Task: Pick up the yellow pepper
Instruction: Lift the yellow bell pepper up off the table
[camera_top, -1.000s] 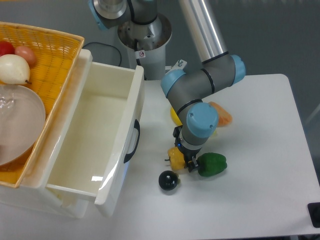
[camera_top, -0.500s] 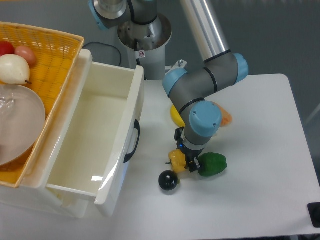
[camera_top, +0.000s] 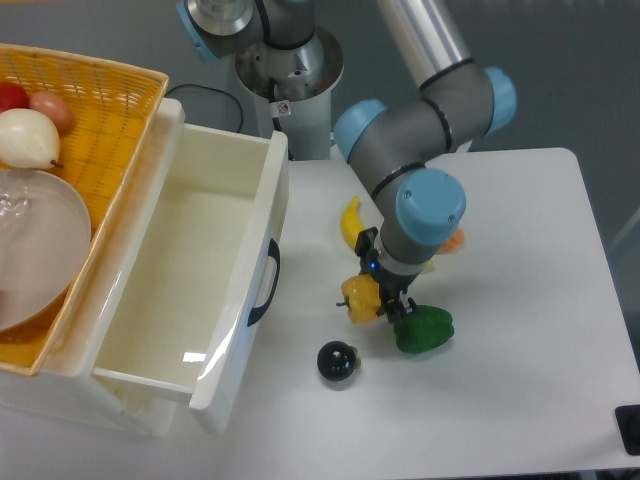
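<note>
The hand (camera_top: 381, 303) is up with the yellow pepper (camera_top: 359, 298), fingers pinching it from the side, and the pepper sits tucked right under the wrist. The grasp looks made, then. The pepper has left the white desk (camera_top: 520, 380), though that is harder to see from this high angle: it hangs well above the surface.

Close company all round. The green pepper (camera_top: 424, 328) lies just beside the hand on its lower right, near enough that the finger tip seems almost to brush it. The small black ball (camera_top: 337, 361) sits a little below the yellow pepper, apart from it. The banana (camera_top: 351, 221) curves away behind the arm, and an orange thing (camera_top: 452, 240) peeks out from behind the blue wrist joint, mostly hidden.

Off to the left the open white drawer (camera_top: 190, 290) stands untouched, with the yellow basket (camera_top: 100, 90) beyond it.

So: reach done, closing done. What is left, by my reading, is to finish the lift clear of the green pepper and the ball, holding the glossy pepper without it slipping.
</note>
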